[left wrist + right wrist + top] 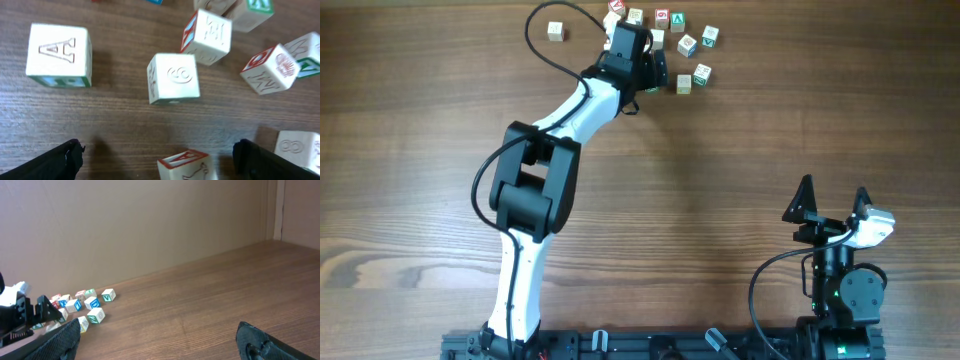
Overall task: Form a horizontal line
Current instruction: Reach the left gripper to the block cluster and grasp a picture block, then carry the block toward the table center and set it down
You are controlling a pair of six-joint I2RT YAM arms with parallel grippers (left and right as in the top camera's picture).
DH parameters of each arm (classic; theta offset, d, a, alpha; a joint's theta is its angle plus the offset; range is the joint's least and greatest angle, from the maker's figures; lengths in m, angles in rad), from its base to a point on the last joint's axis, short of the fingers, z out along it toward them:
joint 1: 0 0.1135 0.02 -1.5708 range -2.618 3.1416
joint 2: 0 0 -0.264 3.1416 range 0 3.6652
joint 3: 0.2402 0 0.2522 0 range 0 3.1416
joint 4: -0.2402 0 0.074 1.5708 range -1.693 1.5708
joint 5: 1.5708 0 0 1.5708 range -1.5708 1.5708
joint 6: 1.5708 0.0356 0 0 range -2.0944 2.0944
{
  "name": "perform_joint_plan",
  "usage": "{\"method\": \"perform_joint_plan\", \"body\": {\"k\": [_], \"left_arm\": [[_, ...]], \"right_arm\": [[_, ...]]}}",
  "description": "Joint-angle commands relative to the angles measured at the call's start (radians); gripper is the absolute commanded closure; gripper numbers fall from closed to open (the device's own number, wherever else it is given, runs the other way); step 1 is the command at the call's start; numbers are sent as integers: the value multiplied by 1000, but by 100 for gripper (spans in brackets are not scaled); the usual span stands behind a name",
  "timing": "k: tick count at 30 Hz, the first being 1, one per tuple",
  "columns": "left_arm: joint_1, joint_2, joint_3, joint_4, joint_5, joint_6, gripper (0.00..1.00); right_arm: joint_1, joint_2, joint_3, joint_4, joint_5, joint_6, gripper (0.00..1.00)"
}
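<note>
Several pale wooden letter cubes lie loosely scattered at the far edge of the table, such as one with a green mark (pixel 702 73) and one apart at the left (pixel 556 31). No row of three touching cubes shows. My left gripper (pixel 650 70) is open among them. In the left wrist view a cube with a red A (pixel 187 167) sits between the open fingers (pixel 162 160), nearer the right one and untouched. Beyond it lie a cube with an 8-like figure (pixel 173 78) and an A cube with a green side (pixel 59 55). My right gripper (pixel 835 205) is open and empty, far from the cubes.
More cubes crowd the right of the left wrist view: one with a red side (pixel 207 35), a tilted red-marked one (pixel 270 67), one by the right finger (pixel 300 145). The right wrist view (pixel 160 340) shows the cube cluster (pixel 85 305) in front of a wall.
</note>
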Motion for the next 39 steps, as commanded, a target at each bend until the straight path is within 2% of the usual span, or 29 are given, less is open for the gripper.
{"method": "perform_joint_plan", "body": {"k": [1, 9, 18, 22, 26, 30, 31, 34, 39], "left_arm": [[-6, 19, 15, -11, -6, -29, 1], [-46, 19, 14, -64, -7, -27, 5], [-49, 19, 14, -124, -119, -28, 18], [-47, 24, 14, -123, -118, -28, 43], [-47, 36, 14, -121, -118, -28, 57], [-47, 36, 14, -124, -119, -12, 77], [-47, 31, 14, -125, -118, 2, 80], [-47, -14, 15, -194, -114, 6, 79], [-67, -156, 15, -465, -5, 5, 84]], "right_arm": [[5, -5, -1, 2, -11, 6, 0], [5, -5, -1, 2, -11, 5, 0], [5, -5, -1, 2, -11, 6, 0], [5, -5, -1, 1, -11, 6, 0], [5, -5, -1, 2, -11, 6, 0], [5, -5, -1, 2, -11, 6, 0], [5, -5, -1, 1, -11, 5, 0], [5, -5, -1, 2, -11, 6, 0], [5, -5, -1, 2, -11, 6, 0]]}}
